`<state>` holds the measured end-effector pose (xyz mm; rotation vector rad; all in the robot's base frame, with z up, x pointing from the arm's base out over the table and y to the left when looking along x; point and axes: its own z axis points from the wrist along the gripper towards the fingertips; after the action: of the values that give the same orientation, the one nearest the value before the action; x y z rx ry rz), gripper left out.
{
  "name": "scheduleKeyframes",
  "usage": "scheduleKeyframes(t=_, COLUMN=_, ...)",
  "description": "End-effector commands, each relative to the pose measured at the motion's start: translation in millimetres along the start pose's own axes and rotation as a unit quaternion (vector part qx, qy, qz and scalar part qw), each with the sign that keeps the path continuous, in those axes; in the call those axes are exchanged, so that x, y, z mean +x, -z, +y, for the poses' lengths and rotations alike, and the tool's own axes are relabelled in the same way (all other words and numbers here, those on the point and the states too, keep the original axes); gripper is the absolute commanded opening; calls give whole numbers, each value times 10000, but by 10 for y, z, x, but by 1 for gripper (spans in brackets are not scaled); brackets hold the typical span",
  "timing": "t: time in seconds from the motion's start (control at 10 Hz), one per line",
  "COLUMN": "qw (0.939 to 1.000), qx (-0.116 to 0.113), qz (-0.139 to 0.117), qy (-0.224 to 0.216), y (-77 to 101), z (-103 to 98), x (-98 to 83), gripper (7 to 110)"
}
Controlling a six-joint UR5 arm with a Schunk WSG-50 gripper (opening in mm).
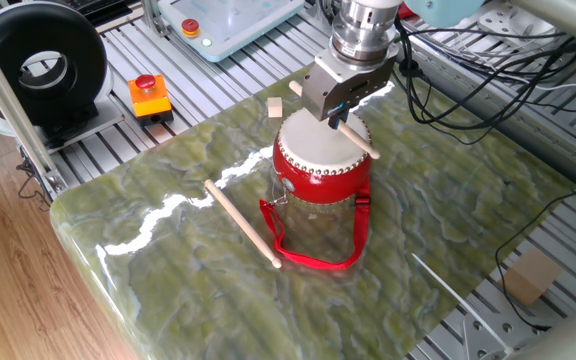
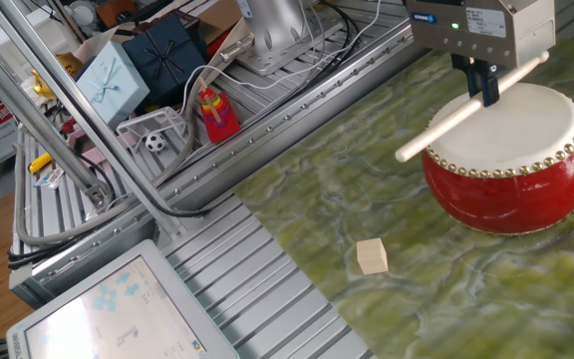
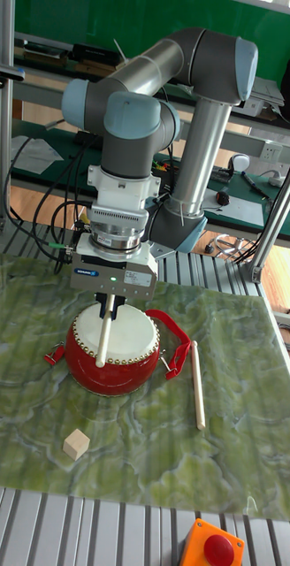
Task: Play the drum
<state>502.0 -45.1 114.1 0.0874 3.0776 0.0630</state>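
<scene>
The small red drum point(image 1: 321, 165) point(image 2: 511, 165) point(image 3: 112, 355) stands upright on the green marble-patterned table, its off-white head facing up and its red strap point(image 1: 313, 255) looped on the table in front. My gripper point(image 1: 338, 115) point(image 2: 488, 88) point(image 3: 109, 308) hangs just above the drum's head, shut on a thin wooden stick point(image 1: 356, 138) point(image 2: 446, 125) point(image 3: 103, 338). The stick slants across the head and past the rim. Whether it touches the skin I cannot tell.
A second wooden stick point(image 1: 241, 222) point(image 3: 197, 371) lies on the table beside the drum. A small wooden cube point(image 1: 275, 107) point(image 2: 372, 255) point(image 3: 75, 444) sits near it. A red button box point(image 1: 149, 95) and cables point(image 1: 488, 80) lie beyond the table's edges.
</scene>
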Motion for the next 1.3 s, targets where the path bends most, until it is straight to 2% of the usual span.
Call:
scheduleKeyframes(t=0.0, qw=10000, qx=-49, qz=-42, qy=-33, y=18, z=17, x=-20, gripper=7)
scheduleKeyframes(t=0.2, qw=9999, qx=-50, qz=-42, qy=-125, y=19, z=15, x=-21, gripper=7)
scheduleKeyframes(t=0.7, qw=9994, qx=-136, qz=-313, qy=-107, y=40, z=58, x=-147, gripper=7)
scheduleKeyframes(t=1.2, qw=9996, qx=-153, qz=-236, qy=-78, y=30, z=66, x=-113, gripper=7)
